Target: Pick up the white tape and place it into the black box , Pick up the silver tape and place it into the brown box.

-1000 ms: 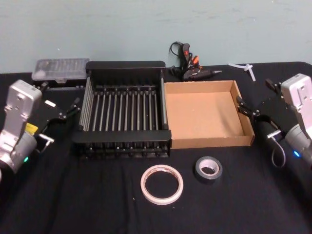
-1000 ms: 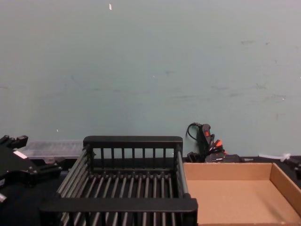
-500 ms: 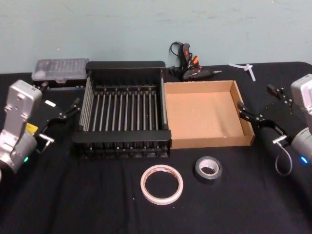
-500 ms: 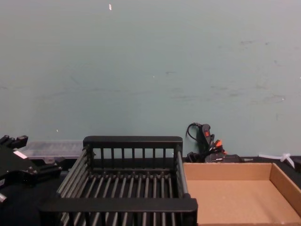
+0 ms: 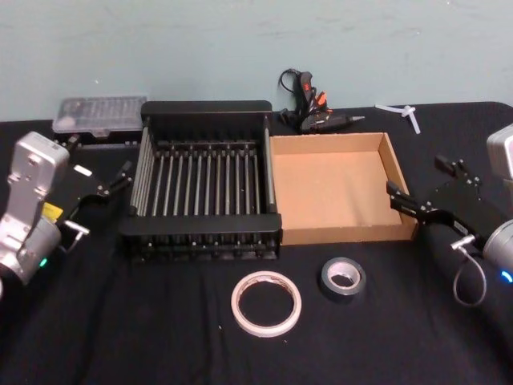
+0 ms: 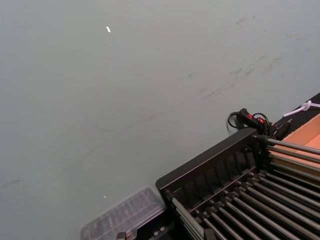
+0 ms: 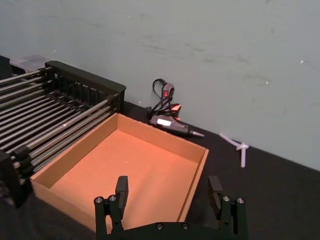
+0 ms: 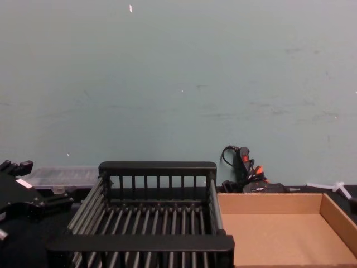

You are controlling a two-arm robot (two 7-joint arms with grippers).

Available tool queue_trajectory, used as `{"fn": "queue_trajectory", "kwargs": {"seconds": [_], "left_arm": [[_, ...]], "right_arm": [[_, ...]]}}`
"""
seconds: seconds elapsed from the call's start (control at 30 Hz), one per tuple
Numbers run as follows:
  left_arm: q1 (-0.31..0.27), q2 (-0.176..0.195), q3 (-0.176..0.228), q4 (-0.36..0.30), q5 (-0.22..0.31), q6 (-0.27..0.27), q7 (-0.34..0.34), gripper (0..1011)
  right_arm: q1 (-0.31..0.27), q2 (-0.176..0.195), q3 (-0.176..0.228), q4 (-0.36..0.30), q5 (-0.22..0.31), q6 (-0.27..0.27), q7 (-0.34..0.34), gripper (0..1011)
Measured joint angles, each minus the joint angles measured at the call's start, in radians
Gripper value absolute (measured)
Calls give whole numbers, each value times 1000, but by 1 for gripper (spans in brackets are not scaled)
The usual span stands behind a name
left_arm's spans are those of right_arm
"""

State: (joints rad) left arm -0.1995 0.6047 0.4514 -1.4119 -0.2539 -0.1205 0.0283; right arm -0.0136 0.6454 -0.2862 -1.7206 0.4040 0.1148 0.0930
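Right gripper point(image 5: 429, 191) has swung nearer the brown box point(image 5: 406, 192), jaws apart and empty. Silver tape point(image 5: 343, 278) lies untouched before that box; left gripper point(image 5: 112, 180) waits open.

right end effector point(image 5: 425, 186) open; left end effector point(image 5: 100, 178) parked, open.

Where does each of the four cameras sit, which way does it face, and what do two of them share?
Head: high, looking down on the black box, brown box, white tape, silver tape; left hand and right hand show.
Chest: low, facing the wall across both boxes.
Left wrist: faces the wall over the crate.
Right wrist: looks over its open fingers into the cardboard.
All share the glue gun.
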Motion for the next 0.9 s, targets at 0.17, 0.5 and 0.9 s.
{"fn": "queue_trajectory", "kwargs": {"seconds": [0.17,0.5,0.9], "left_arm": [[0,0,0,0,0,0,0,1001],[0,0,0,0,0,0,0,1001],[0,0,0,0,0,0,0,1001]], "right_arm": [[-24,-4,14,-35,12,42,7,1002],[-52,-8,25,-94,15,126,25,1002],[-72,-11,33,-131,0,194,53,1002]]}}
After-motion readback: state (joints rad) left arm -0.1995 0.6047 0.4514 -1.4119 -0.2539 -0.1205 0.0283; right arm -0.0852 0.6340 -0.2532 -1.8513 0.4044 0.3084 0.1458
